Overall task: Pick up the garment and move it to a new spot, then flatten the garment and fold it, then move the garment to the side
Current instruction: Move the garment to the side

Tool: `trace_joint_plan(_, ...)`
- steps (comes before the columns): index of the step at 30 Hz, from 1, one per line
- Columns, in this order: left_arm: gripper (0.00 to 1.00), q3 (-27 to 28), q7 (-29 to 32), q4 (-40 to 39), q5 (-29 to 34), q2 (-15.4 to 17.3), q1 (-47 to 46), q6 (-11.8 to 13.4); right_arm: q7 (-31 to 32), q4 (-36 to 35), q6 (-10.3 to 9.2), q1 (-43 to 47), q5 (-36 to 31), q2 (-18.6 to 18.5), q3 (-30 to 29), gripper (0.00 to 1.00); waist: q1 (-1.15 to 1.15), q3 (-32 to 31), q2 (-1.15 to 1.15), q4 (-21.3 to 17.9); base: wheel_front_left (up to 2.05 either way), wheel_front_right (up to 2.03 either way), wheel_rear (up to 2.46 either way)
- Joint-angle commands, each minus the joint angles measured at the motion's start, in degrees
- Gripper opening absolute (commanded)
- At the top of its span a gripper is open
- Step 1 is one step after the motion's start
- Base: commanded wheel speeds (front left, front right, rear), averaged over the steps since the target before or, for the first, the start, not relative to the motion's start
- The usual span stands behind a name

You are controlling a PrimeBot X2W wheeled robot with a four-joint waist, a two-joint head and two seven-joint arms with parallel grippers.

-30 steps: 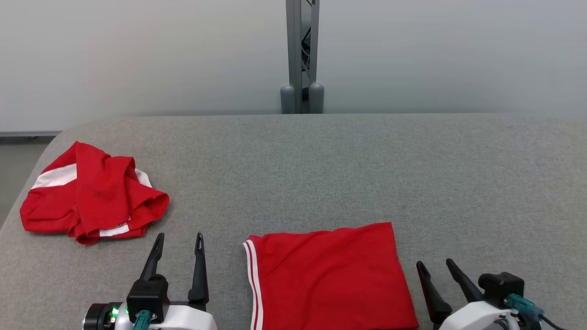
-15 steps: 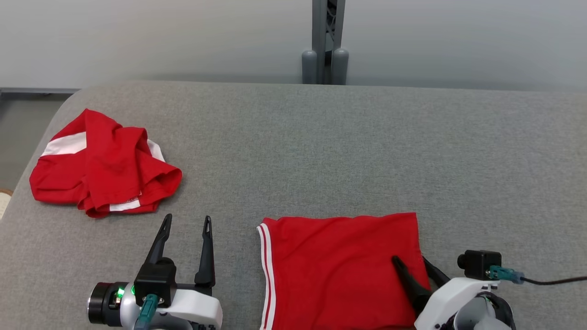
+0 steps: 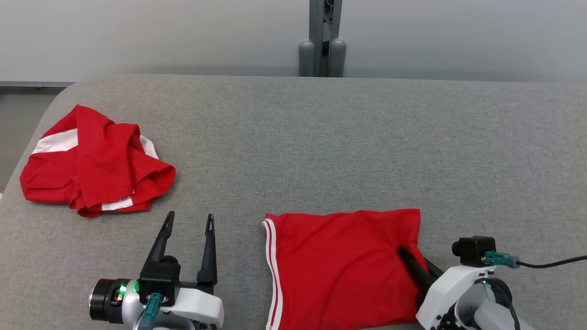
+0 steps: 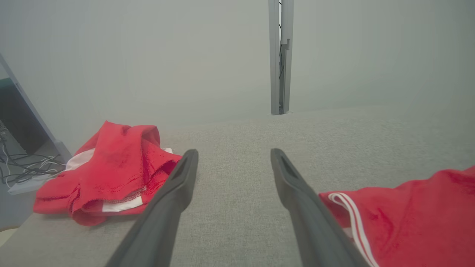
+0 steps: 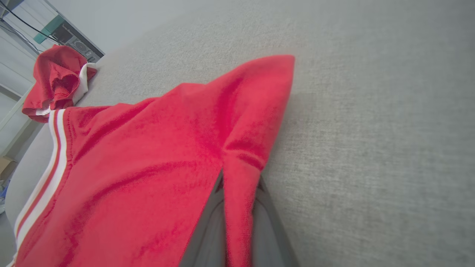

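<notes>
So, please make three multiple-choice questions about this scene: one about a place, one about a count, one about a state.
1. Where does the crumpled garment lie?
A) table's far left
B) table's far right
C) on the folded garment
2. How many red garments are on the table?
A) one
B) two
C) three
3. The right gripper is:
A) open
B) shut on the folded garment
C) shut on nothing
Answers: 1 A, near the left edge; 2 B, one crumpled, one folded; 3 B, it pinches the cloth's edge.
</notes>
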Motion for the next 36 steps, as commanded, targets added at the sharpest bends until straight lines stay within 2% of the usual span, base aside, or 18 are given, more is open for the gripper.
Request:
trace_joint_plan(1,1.00,-0.25,-0.18,0.09,0.35,0.21,-0.43,-0.44,-0.92,1.06,-0.05,-1.90,-1.09,-2.32,1.26,0.00,0.00,0.64,0.00,-1.87,0.00,0.00,0.00)
trace_joint_plan(13,1.00,-3.95,-0.18,0.07,-0.20,0.23,-3.17,-0.12,-3.09,4.82,-0.04,-9.03,-2.35,-10.72,4.05,0.00,0.00,3.06,0.00,-9.57,0.00,0.00,0.00)
trace_joint_plan(21,1.00,-6.14,-0.18,-0.49,0.11,0.24,-7.84,-0.20,-4.90,6.08,-0.04,-16.70,-3.07,-17.92,5.19,0.00,0.00,9.73,0.00,-15.04,0.00,0.00,0.00)
trace_joint_plan(28,1.00,-9.41,-0.18,-0.89,0.79,0.26,-13.18,-1.10,-6.65,8.99,-0.04,-24.52,-6.03,-23.31,4.85,0.00,0.00,17.70,0.00,-17.33,0.00,0.00,0.00)
trace_joint_plan(31,1.00,-10.21,-0.18,-0.58,1.38,0.26,-14.82,-1.40,-6.93,10.01,-0.04,-27.48,-6.45,-23.97,4.07,0.00,0.00,20.33,0.00,-18.24,0.00,0.00,0.00)
trace_joint_plan(36,1.00,-11.58,-0.17,0.00,1.76,0.24,-16.79,-2.33,-6.95,12.60,-0.04,-31.80,-8.83,-26.63,0.21,0.00,0.00,23.30,0.00,-17.88,0.00,0.00,0.00)
